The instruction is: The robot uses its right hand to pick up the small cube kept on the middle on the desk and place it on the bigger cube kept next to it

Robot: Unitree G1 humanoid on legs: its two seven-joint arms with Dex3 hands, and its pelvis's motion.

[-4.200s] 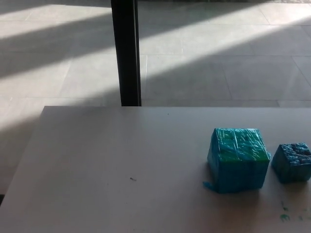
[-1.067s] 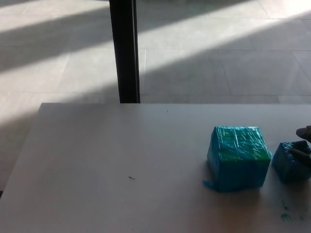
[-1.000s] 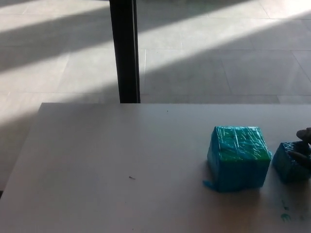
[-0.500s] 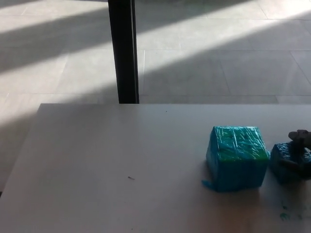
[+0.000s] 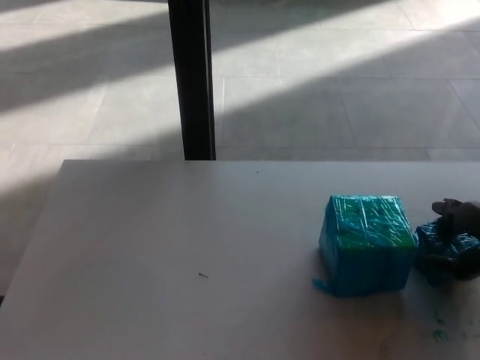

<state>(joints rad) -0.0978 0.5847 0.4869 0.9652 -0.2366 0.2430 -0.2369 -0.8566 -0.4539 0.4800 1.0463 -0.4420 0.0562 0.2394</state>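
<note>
The big blue-green cube stands on the pale desk, right of its middle. Just to its right sits the small blue cube, still resting on the desk and close to the big one. My right hand comes in from the right edge and is shut on the small cube, one black finger lying over its far top edge and another under its near side. Much of the small cube is hidden by the hand. My left hand does not show.
A black post rises behind the desk's far edge, over a tiled floor with bands of sunlight. Small green marks dot the desk near the front right. The desk's left half is bare.
My right hand has come in from the right edge and closed around the small cube, which stays in its place. The big cube has not moved.
</note>
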